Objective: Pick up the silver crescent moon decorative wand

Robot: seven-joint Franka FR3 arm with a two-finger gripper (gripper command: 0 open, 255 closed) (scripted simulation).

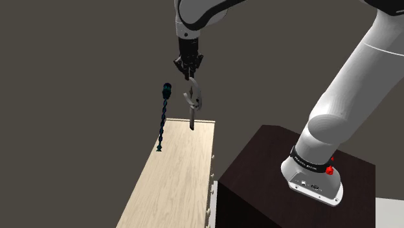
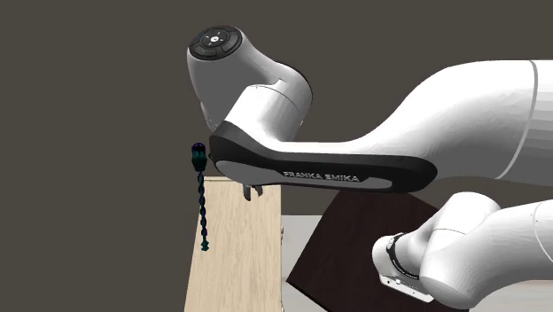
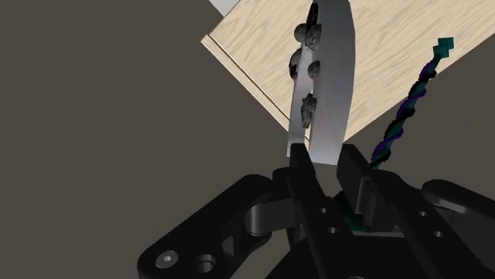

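- The white arm (image 1: 349, 97) rises from the shoulder view's lower right and arches over to that view's upper left. In the second exterior view its forearm crosses most of the picture.
- The stand (image 1: 259, 175) is a dark brown box just beside the surface.
- The surface (image 1: 175, 181) is a long, pale wood-grain top. The side facing the stand carries a row of small pale knobs (image 1: 212, 188); what lies behind them cannot be told.
- The black tool (image 1: 191, 76) points downward above the surface's far end. Its fingers (image 3: 300, 162) stand narrow, clamped on the top of the silver crescent moon wand (image 1: 193, 103).
- The wand hangs downward from the tool, a pale curved blade with small dark studs along one edge. Its lower tip is level with the surface's far edge; whether it touches there cannot be told.
- A dark twisted wand (image 1: 162, 120) with blue-green tints stands upright near the silver one, apart from it. Its lower tip is at the surface's edge on the shoulder view's left.
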